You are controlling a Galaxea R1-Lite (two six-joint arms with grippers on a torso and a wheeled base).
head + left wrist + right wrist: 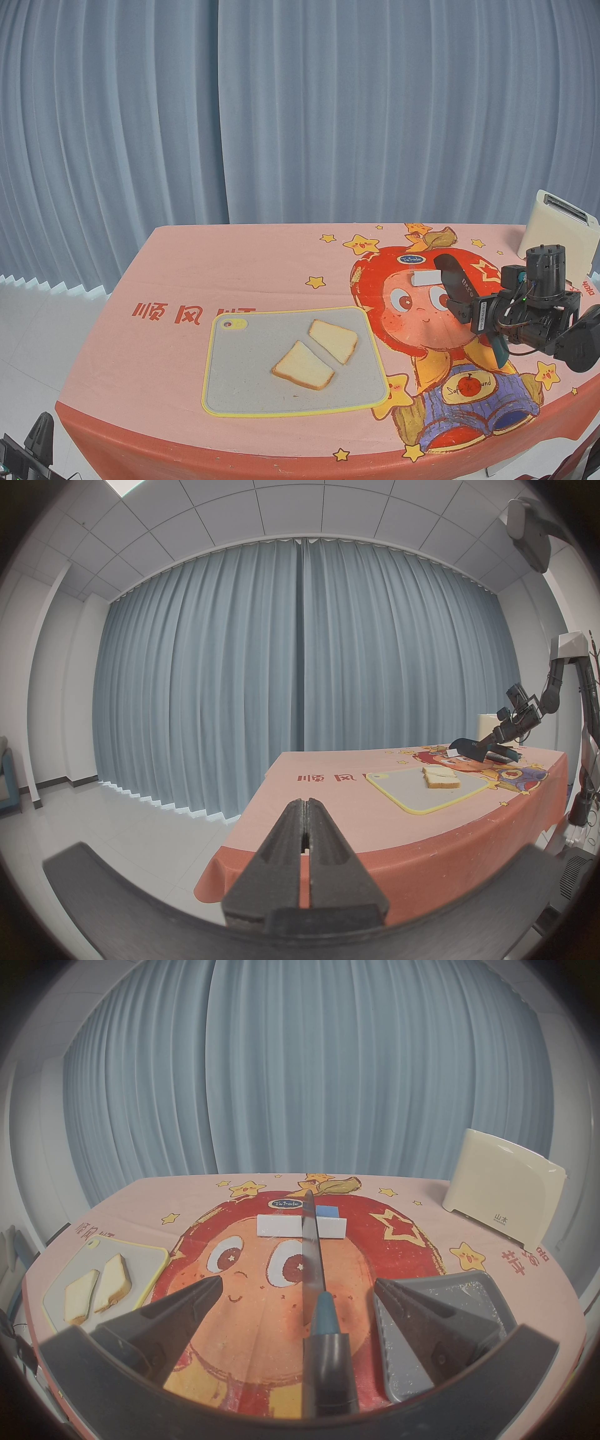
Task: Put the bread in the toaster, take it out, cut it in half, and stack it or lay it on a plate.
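The pink tabletop (250,269) carries everything for the job. At its far right edge stands the cream toaster (556,234), with no bread standing out of its slot. Toward the robot's left lies the grey cutting board (250,369), well apart from the toaster. A dark grey tray (478,1297) sits on the right side of the tabletop, near the right arm; it probably serves as the plate, and it has no bread on it.

The right pincer (297,1285) hangs over the cartoon face with its fingers spread wide, gripping nothing. The left pincer (305,808) is closed on nothing and waits low, off the tabletop's left corner.

The knife (312,1254) lies between the right fingers, its tip reaching a small white block (427,278). I cannot tell whether it rests fully on the cloth.

One bread half (303,365) and the other half (333,340) lie flat on the board, just beside each other.

By my reading the cutting is done and the knife is being set aside. Moving both halves to the tray is what remains.
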